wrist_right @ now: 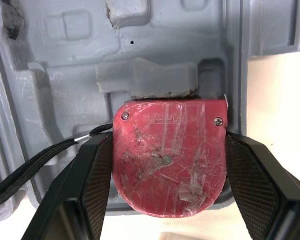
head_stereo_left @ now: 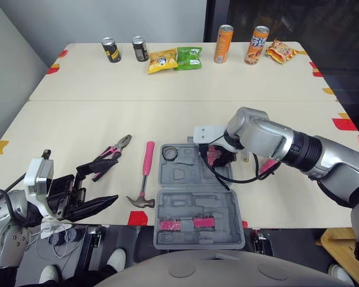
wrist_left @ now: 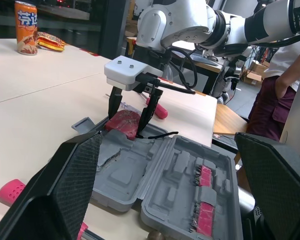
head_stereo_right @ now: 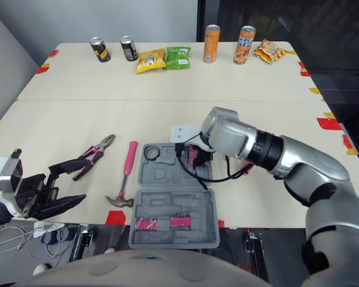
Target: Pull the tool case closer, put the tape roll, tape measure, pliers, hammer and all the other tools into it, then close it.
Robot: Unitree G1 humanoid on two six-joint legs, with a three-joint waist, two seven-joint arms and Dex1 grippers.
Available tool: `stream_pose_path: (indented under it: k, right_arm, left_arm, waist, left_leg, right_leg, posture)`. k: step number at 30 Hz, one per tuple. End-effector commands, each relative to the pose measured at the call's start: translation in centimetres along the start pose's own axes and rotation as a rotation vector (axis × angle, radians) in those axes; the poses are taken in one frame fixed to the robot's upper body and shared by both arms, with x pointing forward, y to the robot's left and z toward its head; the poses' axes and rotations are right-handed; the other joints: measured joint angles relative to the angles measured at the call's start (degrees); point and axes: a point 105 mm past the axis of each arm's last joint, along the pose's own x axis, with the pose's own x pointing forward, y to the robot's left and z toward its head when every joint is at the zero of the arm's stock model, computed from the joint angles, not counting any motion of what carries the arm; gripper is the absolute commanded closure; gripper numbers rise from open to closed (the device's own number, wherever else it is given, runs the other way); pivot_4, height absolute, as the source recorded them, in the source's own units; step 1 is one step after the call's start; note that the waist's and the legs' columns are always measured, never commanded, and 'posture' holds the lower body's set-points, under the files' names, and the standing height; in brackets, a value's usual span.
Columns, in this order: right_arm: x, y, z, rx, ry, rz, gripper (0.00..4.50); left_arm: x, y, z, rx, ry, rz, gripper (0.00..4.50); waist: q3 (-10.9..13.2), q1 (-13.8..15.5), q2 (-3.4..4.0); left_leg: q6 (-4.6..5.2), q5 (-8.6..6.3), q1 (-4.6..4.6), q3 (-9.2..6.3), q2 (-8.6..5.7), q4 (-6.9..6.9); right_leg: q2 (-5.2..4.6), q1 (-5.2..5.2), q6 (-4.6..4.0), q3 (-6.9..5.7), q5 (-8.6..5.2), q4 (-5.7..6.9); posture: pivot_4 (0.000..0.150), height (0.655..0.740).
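Right end effector (wrist_left: 129, 112) clamps red tape measure (wrist_right: 169, 155) at far right pocket of open grey tool case (head_stereo_left: 191, 197); embossed lettering on its face unreadable. Tape roll (head_stereo_left: 170, 153) in case's far left corner. Hammer (head_stereo_left: 145, 173), pliers (head_stereo_left: 110, 154) on table (head_stereo_left: 78, 125) left of case. Left end effector (head_stereo_left: 105, 182) spread wide, empty.

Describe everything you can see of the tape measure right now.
The tape measure is a red, plastic-looking housing, squared at one end and rounded at the other, with three screws and a scuffed, scratched face. A black cord trails from its side. The right gripper has its jaws shut on its two flanks, holding it face up over a recess in the far right corner of the open grey tool case. Whether it rests in the recess is unclear.
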Motion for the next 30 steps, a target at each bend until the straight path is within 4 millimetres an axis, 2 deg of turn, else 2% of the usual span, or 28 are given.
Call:
stream_pose_path:
  k: [1,2,4,10,14,18,20,23,28,30]
  right_arm:
    - [0.3,0.3,0.1,0.002,-0.010,0.016,1.15]
    - [0.3,0.2,0.2,0.000,-0.017,0.007,0.64]
    - [-0.3,-0.3,0.4,0.002,-0.037,-0.038,0.05]
    - [-3.6,-0.6,0.1,0.001,-0.124,-0.103,0.05]
    - [-5.9,0.8,0.8,0.074,-0.367,-0.066,0.05]
    - [-6.3,0.4,0.0,0.089,-0.585,-0.153,0.05]
    - [-5.6,0.2,-1.1,0.137,-0.643,-0.182,0.05]
    - [-4.2,0.5,-2.4,0.181,-0.695,-0.190,0.86]
    - [-3.1,1.0,-3.0,0.191,-0.742,-0.202,2.55]
    - [-2.7,1.2,-3.2,0.189,-0.746,-0.203,2.55]
  left_arm:
    - [0.0,-0.4,0.6,0.043,-0.003,-0.012,0.00]
    - [0.1,-0.4,0.6,0.043,-0.003,-0.012,0.00]
    - [0.1,-0.5,0.5,0.042,-0.003,-0.013,0.00]
    - [-0.1,-0.4,0.5,0.042,-0.004,-0.010,0.00]
    - [-0.3,-0.4,0.6,0.043,-0.004,-0.006,0.00]
    - [-0.4,-0.3,0.6,0.042,-0.007,-0.005,0.00]
    - [-0.3,-0.3,0.5,0.043,-0.010,-0.008,0.00]
    - [0.2,-0.1,0.8,0.047,-0.013,-0.016,0.00]
    - [0.4,0.1,1.0,0.050,-0.013,-0.024,0.00]
    - [0.4,0.2,1.1,0.049,-0.012,-0.026,0.00]
  waist:
    - [-0.01,-0.02,-0.02]
    - [-0.02,-0.02,-0.03]
    - [-0.01,0.00,-0.03]
    - [0.05,0.38,-0.04]
    - [0.01,0.90,-0.11]
    - [0.01,1.21,-0.12]
    - [0.01,1.19,-0.12]
    - [0.01,1.12,-0.12]
    - [0.02,0.55,-0.11]
    - [0.02,0.47,-0.11]
  left_leg:
    - [0.00,0.00,0.00,0.00,0.01,0.00]
    - [0.00,0.00,0.00,0.00,0.01,0.00]
    - [0.00,0.00,0.00,0.00,0.02,0.00]
    - [0.00,0.01,-0.05,0.02,0.02,0.01]
    - [-0.01,0.01,-0.04,0.02,0.02,-0.02]
    - [-0.02,0.00,-0.04,0.05,0.04,-0.01]
    - [-0.12,-0.07,-0.03,0.07,0.04,0.00]
    - [-0.10,-0.06,-0.01,0.06,0.04,-0.01]
    - [0.01,0.01,-0.04,0.06,0.06,-0.02]
    - [0.02,0.01,-0.04,0.06,0.06,-0.02]
  right_leg:
    - [0.01,0.00,0.00,0.00,0.00,0.00]
    - [0.01,0.00,0.00,0.00,0.00,0.00]
    - [0.03,0.00,0.00,0.00,0.00,0.00]
    - [0.03,-0.03,0.01,0.02,0.01,-0.02]
    - [0.05,-0.02,0.01,0.08,0.00,-0.10]
    - [0.08,-0.03,0.01,0.13,0.00,-0.08]
    - [0.07,-0.03,0.01,0.15,0.01,-0.08]
    - [0.08,-0.03,0.01,0.15,0.01,-0.06]
    - [0.11,-0.07,0.01,0.15,0.00,-0.06]
    - [0.11,-0.07,0.01,0.15,0.00,-0.07]
  posture:
    - [0.150,0.7400]
    - [0.150,0.7400]
    - [0.150,0.7400]
    - [0.150,0.7400]
    - [0.150,0.7400]
    - [0.150,0.7400]
    - [0.150,0.7400]
    - [0.150,0.7400]
    - [0.150,0.7400]
    - [0.150,0.7400]
